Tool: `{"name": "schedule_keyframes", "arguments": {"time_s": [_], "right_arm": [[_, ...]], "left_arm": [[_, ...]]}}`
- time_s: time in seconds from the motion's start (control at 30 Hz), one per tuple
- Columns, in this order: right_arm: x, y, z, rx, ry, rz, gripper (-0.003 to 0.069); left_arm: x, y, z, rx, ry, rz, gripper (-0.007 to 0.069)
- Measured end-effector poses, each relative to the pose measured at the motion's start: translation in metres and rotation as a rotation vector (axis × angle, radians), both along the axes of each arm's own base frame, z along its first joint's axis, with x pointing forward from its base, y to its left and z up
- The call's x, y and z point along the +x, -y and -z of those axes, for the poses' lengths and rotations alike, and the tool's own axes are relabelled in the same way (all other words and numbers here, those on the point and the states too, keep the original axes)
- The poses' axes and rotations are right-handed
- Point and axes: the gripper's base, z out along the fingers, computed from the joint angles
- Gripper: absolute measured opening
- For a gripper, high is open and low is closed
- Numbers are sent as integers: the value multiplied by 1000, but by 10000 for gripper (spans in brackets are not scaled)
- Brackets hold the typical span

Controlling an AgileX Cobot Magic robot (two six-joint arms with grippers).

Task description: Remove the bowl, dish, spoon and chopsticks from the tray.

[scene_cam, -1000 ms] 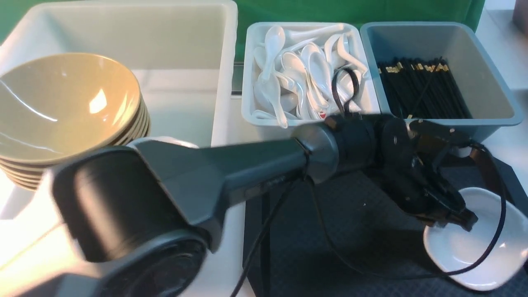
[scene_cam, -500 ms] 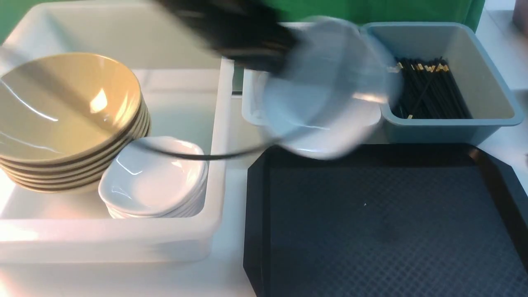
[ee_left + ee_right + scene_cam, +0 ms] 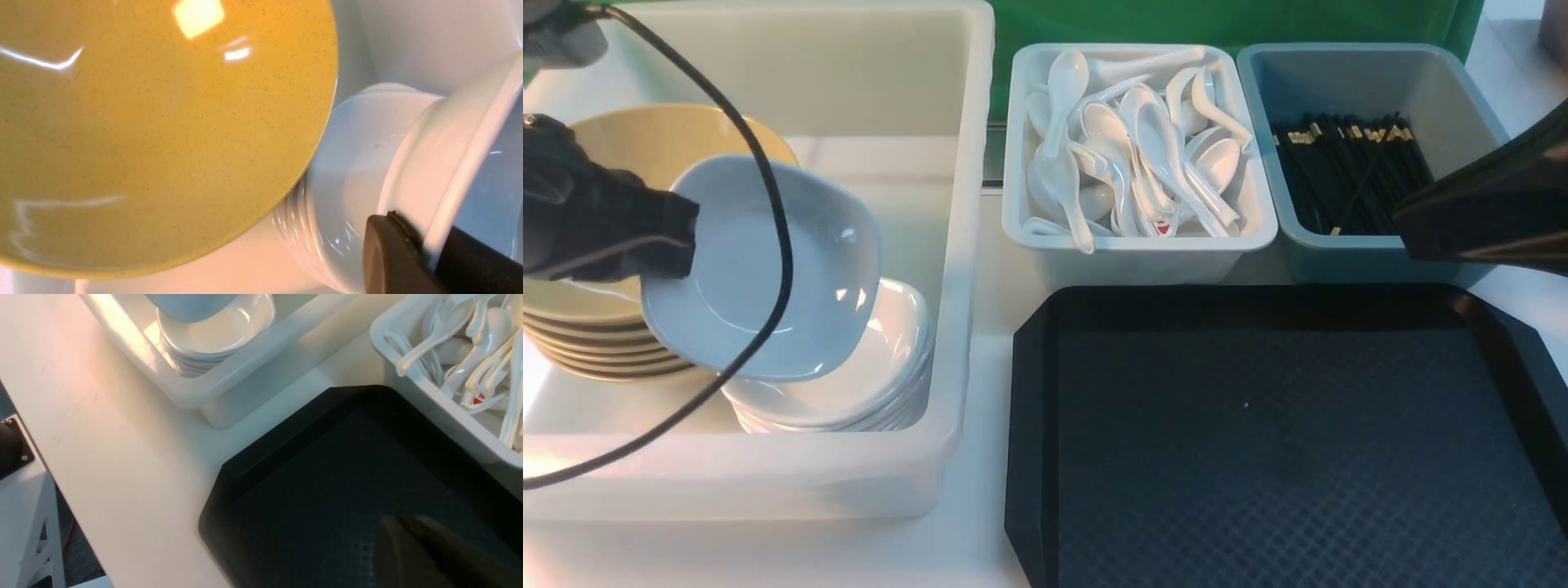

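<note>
**Dish gripped at the rim above the white stack**

Shows the white table (image 3: pixel 980 555) bearing a big white tub (image 3: pixel 849 73) on the robot's left and the black tray (image 3: pixel 1258 425), with a diamond-textured floor, on the right and nearer the robot. Sets two bins side by side just beyond the tray's far rim: a pale bin (image 3: pixel 1135 261) toward the middle and a grey-blue bin (image 3: pixel 1470 122) to its right.

Places a stack of tan bowls (image 3: pixel 596 351) at the left inside the tub. Puts a lower stack of white dishes (image 3: pixel 882 367) just right of it and nearer.

Locates the dish (image 3: pixel 768 278) in the air within the tub, tilted with its hollow toward the front camera. Overlaps both stacks in that view and hangs just over the white stack; contact with that stack impossible to tell.

Fills the pale bin with white spoons (image 3: pixel 1152 147) lying every way. Fills the grey-blue bin with black chopsticks (image 3: pixel 1347 180) laid lengthwise, gold bands at the far end.

Shows the right arm (image 3: pixel 1486 204) at the right edge, in front of the grey-blue bin. Loops a black cable (image 3: pixel 776 245) across the dish in the front view.

Has the left fingers (image 3: pixel 388 253) clenched on the dish's rim, one outside and one inside, on the side toward the bowls. Shows the right fingers (image 3: pixel 412 547), dark and blurred, pressed together on nothing, above the tray.
</note>
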Motion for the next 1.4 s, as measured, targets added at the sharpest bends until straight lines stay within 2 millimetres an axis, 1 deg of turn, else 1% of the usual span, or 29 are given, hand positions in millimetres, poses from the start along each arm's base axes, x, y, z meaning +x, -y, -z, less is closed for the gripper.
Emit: {"name": "schedule_keyframes", "arguments": {"time_s": [0.13, 0.2, 0.3, 0.47, 0.5, 0.57, 0.6, 0.63, 0.67, 0.73, 0.77, 0.8, 0.83, 0.87, 0.93, 0.97, 1.07, 1.1, 1.17, 1.2, 1.27, 1.33, 1.37, 1.4], "right_arm": [[0, 0, 0, -2, -3, -2, 34], [-1, 0, 1, -8, -17, -8, 34], [-3, 0, 3, -20, -37, -20, 34], [-4, 0, 3, -24, -46, -25, 34], [-4, 0, 3, -24, -46, -25, 34], [-4, 0, 3, -24, -46, -25, 34], [-4, 0, 3, -24, -46, -25, 34], [-4, 0, 3, -24, -46, -25, 34], [-4, 0, 3, -25, -45, -26, 34], [-4, 0, 3, -27, -43, -28, 34], [-4, 0, 3, -29, -42, -31, 34], [-4, 0, 3, -29, -42, -31, 34], [-4, 1, 3, -30, -42, -33, 34], [-4, 1, 3, -31, -40, -34, 34], [-4, 1, 3, -34, -36, -39, 34], [-4, 1, 3, -36, -35, -41, 34], [-4, 1, 3, -38, -33, -44, 34], [-4, 1, 3, -38, -33, -44, 34], [-4, 1, 3, -41, -30, -47, 34], [-4, 1, 3, -43, -27, -50, 34], [-4, 1, 4, -49, -23, -53, 34], [-4, 2, 4, -61, -19, -53, 34], [-4, 3, 4, -72, -12, -50, 34], [-4, 3, 4, -74, -10, -49, 34]], "left_arm": [[13, 2, 11, -5, -9, 33, 0], [23, 5, 23, -16, -49, 67, 0], [32, 13, 38, 16, -86, 171, 2], [36, 21, 44, 85, -86, 246, 27], [36, 23, 43, 115, -86, 271, 59], [35, 23, 43, 125, -95, 281, 98], [35, 24, 44, 126, -98, 283, 104], [34, 24, 43, 129, -107, 291, 136], [34, 25, 43, 130, -120, 302, 188], [33, 26, 39, 130, -128, 312, 257], [33, 27, 37, 129, -132, 317, 318], [33, 27, 36, 129, -131, 318, 327], [33, 27, 31, 130, -131, 318, 385], [33, 26, 25, 127, -132, 311, 427], [34, 26, 16, 126, -135, 298, 472], [33, 26, 3, 122, -140, 281, 489], [31, 25, -19, 131, -125, 238, 497], [30, 24, -20, 136, -123, 233, 497], [24, 24, -40, 147, -71, 184, 489], [17, 24, -51, 159, -39, 159, 473], [2, 24, -65, 177, 7, 136, 435], [-13, 22, -74, 195, 41, 116, 384], [-35, 18, -83, 207, 88, 91, 317], [-38, 17, -83, 208, 92, 88, 308]]}}
